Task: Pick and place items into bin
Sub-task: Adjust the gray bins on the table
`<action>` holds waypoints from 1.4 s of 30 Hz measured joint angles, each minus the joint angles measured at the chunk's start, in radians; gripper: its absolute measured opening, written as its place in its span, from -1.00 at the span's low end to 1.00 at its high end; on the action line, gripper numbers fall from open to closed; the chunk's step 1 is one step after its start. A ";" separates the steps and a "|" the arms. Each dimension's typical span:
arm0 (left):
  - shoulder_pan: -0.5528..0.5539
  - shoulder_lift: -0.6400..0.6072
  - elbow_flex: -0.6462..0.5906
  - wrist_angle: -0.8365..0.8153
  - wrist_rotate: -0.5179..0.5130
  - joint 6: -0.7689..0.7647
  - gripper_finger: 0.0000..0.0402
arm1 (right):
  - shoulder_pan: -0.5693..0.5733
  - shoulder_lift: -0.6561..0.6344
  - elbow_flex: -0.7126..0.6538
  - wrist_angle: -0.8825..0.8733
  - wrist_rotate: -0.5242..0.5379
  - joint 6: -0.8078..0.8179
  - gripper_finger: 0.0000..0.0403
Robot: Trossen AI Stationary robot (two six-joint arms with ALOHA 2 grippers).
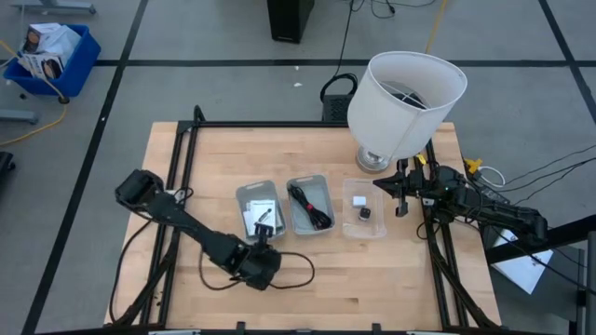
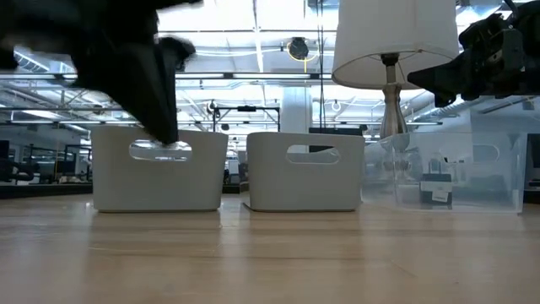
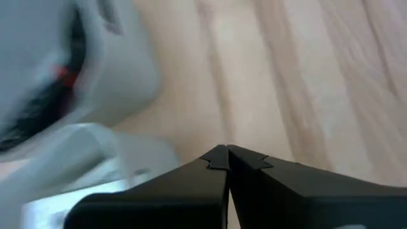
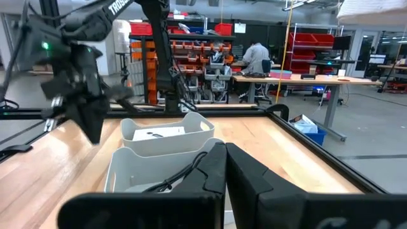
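At lower centre, the left gripper (image 1: 264,233), pinched empty, hovers in front of the left bin (image 1: 258,208); judged between picks, its next grasp needs opened fingers.

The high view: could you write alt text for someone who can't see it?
Three small bins sit in a row on a wooden table: a grey bin holding white cards, a grey bin with a cable bundle, and a clear bin. The left gripper hangs in front of the card bin.

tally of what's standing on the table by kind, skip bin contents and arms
Grey bins: 2
Clear bin: 1
Lamp: 1
Total: 4
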 joint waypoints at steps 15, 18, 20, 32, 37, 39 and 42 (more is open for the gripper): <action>-0.030 -0.097 0.005 -0.073 -0.116 -0.124 -0.98 | 0.000 0.000 0.000 0.005 -0.001 0.026 -0.98; -0.044 -0.094 0.003 -0.058 -0.079 -0.133 -0.99 | 0.000 0.000 0.000 0.007 -0.001 0.027 -0.98; -0.051 -0.085 -0.008 -0.061 -0.077 -0.169 -0.99 | 0.000 0.000 0.000 0.007 -0.001 0.027 -0.98; -0.065 -0.080 -0.114 -0.129 -0.075 -0.359 -0.98 | 0.000 0.000 0.000 0.007 -0.001 0.028 -0.98; -0.065 -0.080 -0.119 -0.204 -0.078 -0.402 -0.99 | 0.000 0.000 0.000 0.007 -0.001 0.028 -0.98; -0.068 -0.080 -0.119 -0.251 -0.080 -0.429 -0.98 | 0.000 0.000 0.000 0.007 -0.001 0.028 -0.98; -0.070 -0.080 -0.119 -0.300 -0.096 -0.469 -0.99 | 0.000 0.000 0.000 0.007 -0.001 0.028 -0.98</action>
